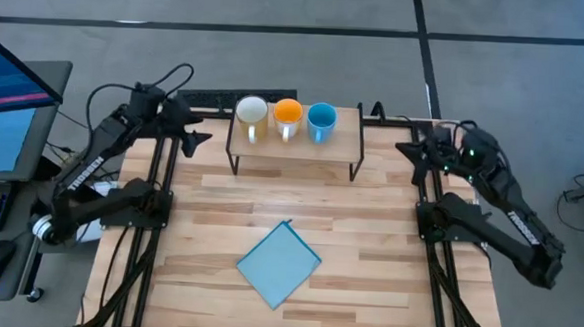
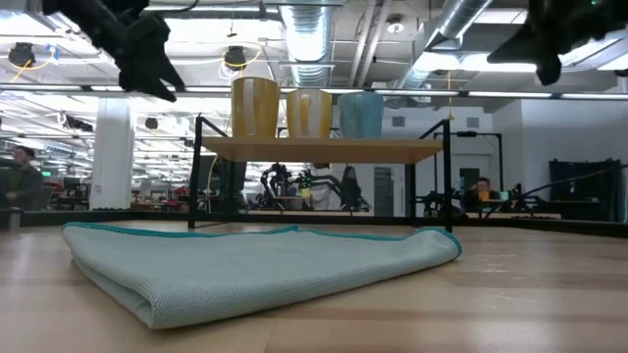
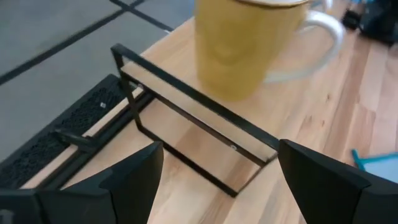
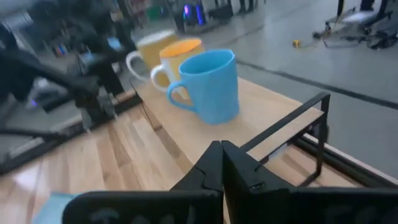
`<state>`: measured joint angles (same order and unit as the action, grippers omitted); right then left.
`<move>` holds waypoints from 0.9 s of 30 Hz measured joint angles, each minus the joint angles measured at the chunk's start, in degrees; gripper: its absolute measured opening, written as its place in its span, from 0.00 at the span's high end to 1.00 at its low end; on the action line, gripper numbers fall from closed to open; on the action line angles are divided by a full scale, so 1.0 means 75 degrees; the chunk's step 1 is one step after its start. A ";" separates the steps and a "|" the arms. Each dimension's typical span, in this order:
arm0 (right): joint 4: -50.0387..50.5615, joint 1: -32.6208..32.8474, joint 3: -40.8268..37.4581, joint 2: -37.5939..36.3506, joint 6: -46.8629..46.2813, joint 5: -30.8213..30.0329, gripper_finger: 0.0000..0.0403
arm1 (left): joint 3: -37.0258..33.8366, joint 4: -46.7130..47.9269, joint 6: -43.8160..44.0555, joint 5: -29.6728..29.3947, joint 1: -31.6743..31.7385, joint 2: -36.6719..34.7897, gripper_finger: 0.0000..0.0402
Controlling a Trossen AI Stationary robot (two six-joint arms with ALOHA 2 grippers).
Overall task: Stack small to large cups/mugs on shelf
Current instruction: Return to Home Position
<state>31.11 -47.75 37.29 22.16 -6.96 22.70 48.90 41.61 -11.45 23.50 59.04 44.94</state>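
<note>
Standing in one left-to-right row on the shelf (image 1: pixel 343 136): cream mug (image 1: pixel 251 111), orange mug (image 1: pixel 288 111), blue mug (image 1: pixel 322 116). Left hand (image 1: pixel 196 128), open and empty, near the cream end. Right hand (image 1: pixel 411 155), closed on nothing, off the blue end. Retreat likely runs outward.

The light-wood tabletop (image 1: pixel 368 238) carried a folded light-blue cloth (image 1: pixel 280 264) near its middle and, at its far edge, the small black-legged shelf (image 1: pixel 344 138), on whose top a cream mug (image 1: pixel 251 113), an orange mug (image 1: pixel 288 114) and a light-blue mug (image 1: pixel 321 118) stood upright in a close row.
</note>
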 joint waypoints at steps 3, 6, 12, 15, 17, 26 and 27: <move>-0.0537 0.0003 -0.0648 -0.0715 -0.0507 0.0016 0.95 | -0.0492 -0.0573 0.0299 0.0181 0.0298 -0.0285 0.23; -0.1021 0.0003 -0.1180 -0.1395 -0.0833 0.0000 0.95 | -0.0936 -0.1158 0.0579 0.0468 0.0606 -0.0713 0.23; -0.2241 0.0003 -0.2090 -0.2604 -0.1081 -0.0020 0.95 | -0.1950 -0.2687 0.1486 0.0709 0.1113 -0.1737 0.23; -0.2597 0.0002 -0.2462 -0.2965 -0.1277 -0.0019 0.95 | -0.2575 -0.3644 0.2150 0.0821 0.1217 -0.2274 0.23; -0.2769 0.0020 -0.2663 -0.2911 -0.1393 -0.0014 0.95 | -0.2920 -0.4106 0.2471 0.0832 0.1241 -0.2604 0.23; -0.4547 -0.0003 -0.3661 -0.2947 -0.1394 -0.0029 0.95 | -0.3875 -0.4687 0.3031 0.0251 0.1259 -0.3573 0.23; -0.4674 -0.0003 -0.3776 -0.2942 -0.1396 -0.0032 0.95 | -0.3939 -0.4695 0.3029 0.0192 0.1259 -0.3639 0.23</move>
<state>-3.95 -47.77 8.97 0.10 -17.43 22.46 19.36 6.40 11.27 24.94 68.49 17.64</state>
